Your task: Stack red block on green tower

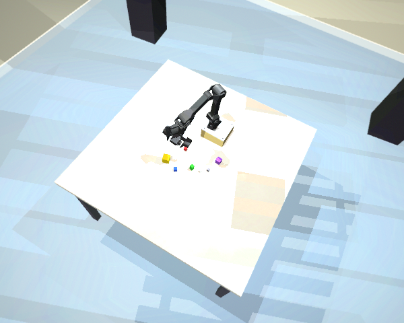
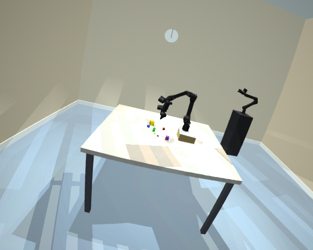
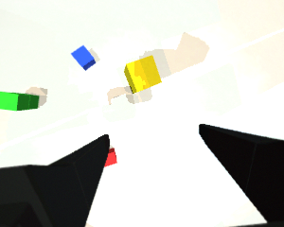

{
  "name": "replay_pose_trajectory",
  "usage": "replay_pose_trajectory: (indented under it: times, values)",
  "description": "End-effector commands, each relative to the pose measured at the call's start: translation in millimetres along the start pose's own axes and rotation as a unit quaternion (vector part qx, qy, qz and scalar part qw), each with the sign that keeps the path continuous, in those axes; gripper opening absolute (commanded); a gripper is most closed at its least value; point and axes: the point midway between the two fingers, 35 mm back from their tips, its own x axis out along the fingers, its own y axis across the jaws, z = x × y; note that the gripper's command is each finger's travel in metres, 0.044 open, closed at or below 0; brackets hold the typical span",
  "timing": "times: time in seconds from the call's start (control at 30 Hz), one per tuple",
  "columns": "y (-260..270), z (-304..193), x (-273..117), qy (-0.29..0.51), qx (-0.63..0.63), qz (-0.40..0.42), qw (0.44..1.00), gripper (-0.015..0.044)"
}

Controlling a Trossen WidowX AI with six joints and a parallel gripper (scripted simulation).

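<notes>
The small red block (image 1: 185, 148) (image 2: 163, 128) lies on the white table (image 1: 153, 222) (image 2: 116, 146). In the wrist view the red block (image 3: 112, 158) peeks out beside the left finger, partly hidden by it. The green tower (image 1: 192, 167) (image 2: 153, 129) (image 3: 16, 100) stands upright a little further from the arm's base. My gripper (image 1: 177, 138) (image 2: 161, 116) (image 3: 153, 132) is open wide and empty. It hangs a little above the table, close to the red block and just off to its side.
A yellow cube (image 1: 165, 158) (image 2: 151, 123) (image 3: 143, 74), a blue cube (image 1: 175, 169) (image 2: 148, 125) (image 3: 83, 57), a purple cube (image 1: 218, 160) (image 2: 167, 138) and a tiny pale cube (image 1: 208, 169) lie near the tower. The arm's tan base box (image 1: 216, 135) (image 2: 186, 137) stands behind them. Dark pillars (image 1: 146, 17) (image 2: 236, 132) stand off the table.
</notes>
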Motion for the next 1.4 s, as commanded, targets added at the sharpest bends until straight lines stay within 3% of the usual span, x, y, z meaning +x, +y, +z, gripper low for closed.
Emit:
replay_pose_trajectory:
  times: [0.0, 0.4, 0.67, 1.37]
  values:
    - [50.3, -47.5, 19.2, 0.076, -0.038, 0.102, 0.991, 0.0440]
    - [55.3, -59.8, 17.6, 0.087, -0.042, 0.117, 0.988, 0.0440]
    - [63.5, -67.1, 53.0, 0.088, -0.042, 0.117, 0.988, 0.0440]
    - [68.1, -72.3, 74.0, 0.088, -0.042, 0.117, 0.988, 0.0440]
